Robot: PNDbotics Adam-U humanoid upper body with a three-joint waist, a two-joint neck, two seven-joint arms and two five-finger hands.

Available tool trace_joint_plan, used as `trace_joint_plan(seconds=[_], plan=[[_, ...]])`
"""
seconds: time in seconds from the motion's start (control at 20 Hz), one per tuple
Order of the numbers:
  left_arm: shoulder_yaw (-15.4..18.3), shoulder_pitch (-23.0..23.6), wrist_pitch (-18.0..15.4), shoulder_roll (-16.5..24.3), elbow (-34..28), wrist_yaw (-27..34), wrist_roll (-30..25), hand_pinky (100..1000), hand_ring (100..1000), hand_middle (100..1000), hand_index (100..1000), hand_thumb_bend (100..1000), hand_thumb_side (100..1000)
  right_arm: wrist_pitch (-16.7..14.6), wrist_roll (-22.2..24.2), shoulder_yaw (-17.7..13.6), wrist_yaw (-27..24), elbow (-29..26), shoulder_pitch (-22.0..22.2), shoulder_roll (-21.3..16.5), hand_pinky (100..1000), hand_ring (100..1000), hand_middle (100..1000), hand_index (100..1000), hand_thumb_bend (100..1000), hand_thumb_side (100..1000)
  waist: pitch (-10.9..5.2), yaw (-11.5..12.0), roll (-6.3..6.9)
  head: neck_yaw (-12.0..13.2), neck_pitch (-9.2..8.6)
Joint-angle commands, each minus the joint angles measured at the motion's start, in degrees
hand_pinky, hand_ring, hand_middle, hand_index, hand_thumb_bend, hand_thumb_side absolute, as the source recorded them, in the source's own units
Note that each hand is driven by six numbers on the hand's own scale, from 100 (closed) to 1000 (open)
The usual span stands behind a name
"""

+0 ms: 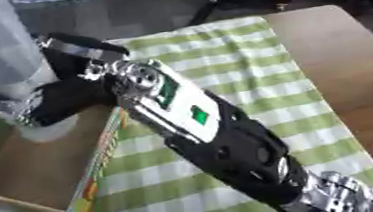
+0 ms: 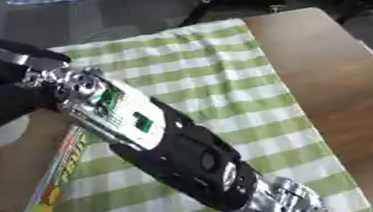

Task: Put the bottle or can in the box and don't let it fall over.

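We record our right hand (image 1: pixel 44 101), black-gloved, its fingers (image 1: pixel 0 99) curled round the lower part of a tall pale grey translucent plastic bottle (image 1: pixel 3 48). The bottle stands upright within the fingers, long axis near vertical, its base just below them, well above the floor of the shallow brown cardboard box with a colour-printed side wall (image 1: pixel 96 173). The box lies under and forward of the fingers, on a green-and-white checked cloth (image 1: pixel 248 71) over the brown wooden worktop (image 1: pixel 353 69). Our left hand shows nowhere. The left eye view gives a long stretch of the bottle, its top cut off; the right eye view cuts it to a sliver at the edge.
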Motion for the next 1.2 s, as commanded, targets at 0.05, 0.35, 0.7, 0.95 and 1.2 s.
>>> trace_joint_plan(seconds=[0.05, 0.35, 0.7, 0.95, 1.2], plan=[[0.0, -0.2, 0.0, 2.0, -0.5, 0.2, -0.2, 1000, 540, 736, 797, 170, 846, -0.2, -0.6, 1.0, 3.4, 1.9, -1.6, 2.4, 983, 820, 387, 184, 100, 100, -1.23, 0.3, 0.22, -0.4, 0.29], [-0.1, -0.6, 0.1, 2.2, -0.4, 0.2, -0.2, 1000, 540, 735, 796, 170, 846, -1.0, -4.5, 2.2, 9.7, 6.7, -1.9, 6.7, 976, 817, 398, 192, 100, 100, -1.15, 1.2, -0.15, -1.1, 0.56], [-0.3, -1.2, 0.2, 2.3, -0.4, 0.4, -0.5, 1000, 539, 733, 796, 170, 847, -2.1, -8.8, 2.7, 11.5, 11.2, -1.8, 9.7, 968, 816, 413, 216, 100, 100, -0.69, 2.6, -0.49, -2.0, 0.48], [-0.4, -1.4, 0.2, 2.3, -0.4, 0.5, -0.7, 1000, 539, 732, 796, 170, 847, -3.0, -10.6, 2.8, 10.0, 12.8, -1.8, 10.1, 950, 905, 698, 530, 100, 100, -0.51, 2.9, -0.54, -2.2, 0.27], [-0.4, -1.3, 0.2, 2.3, -0.3, 0.6, -0.7, 1000, 538, 731, 796, 171, 847, -7.5, -5.9, 3.2, 11.7, 11.9, -2.0, 9.2, 998, 1000, 1000, 958, 100, 230, -0.60, 2.8, -0.51, -2.0, 0.21]])
